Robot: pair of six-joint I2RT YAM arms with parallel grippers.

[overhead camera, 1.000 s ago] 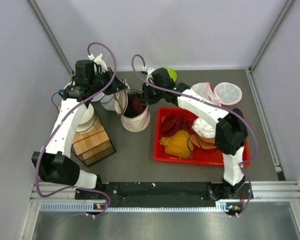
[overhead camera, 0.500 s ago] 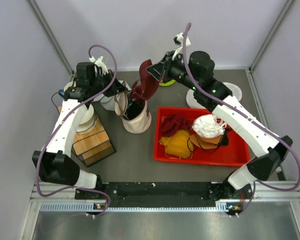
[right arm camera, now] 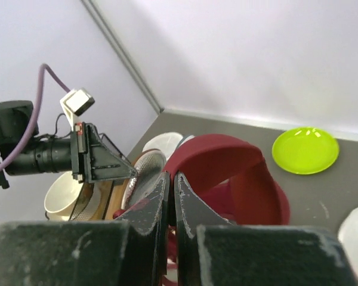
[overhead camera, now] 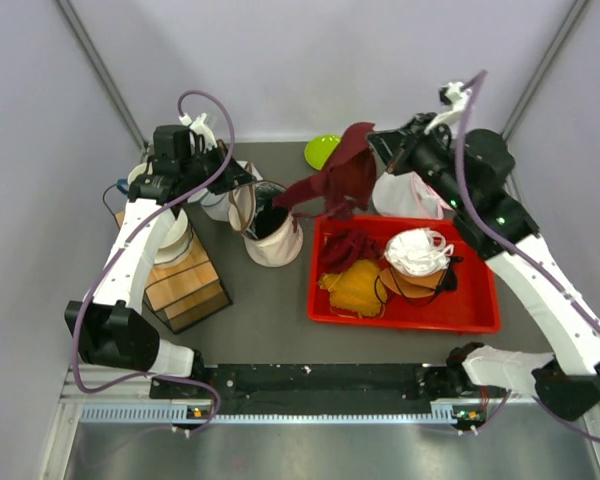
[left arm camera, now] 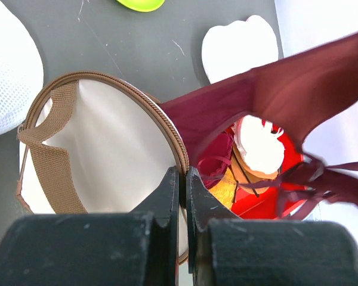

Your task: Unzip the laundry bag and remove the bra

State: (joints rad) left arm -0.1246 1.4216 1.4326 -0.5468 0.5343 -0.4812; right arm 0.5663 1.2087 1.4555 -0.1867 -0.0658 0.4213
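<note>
Top view: the laundry bag (overhead camera: pixel 278 245) stands unzipped on the bench (overhead camera: pixel 280 320) at 9 o'clock of the red tray (overhead camera: pixel 465 308), with its dark inside showing. The left pincer (overhead camera: pixel 248 182) is clamped on the bag's rim at 11 o'clock. The right pincer (overhead camera: pixel 377 142), fully closed, holds the dark red garment (overhead camera: pixel 345 180) aloft at 2 o'clock of the bag. Left wrist view: both jaws pinch the brown zipper rim (left arm camera: pixel 167 128). Right wrist view: both jaws grip a fold of the garment.
</note>
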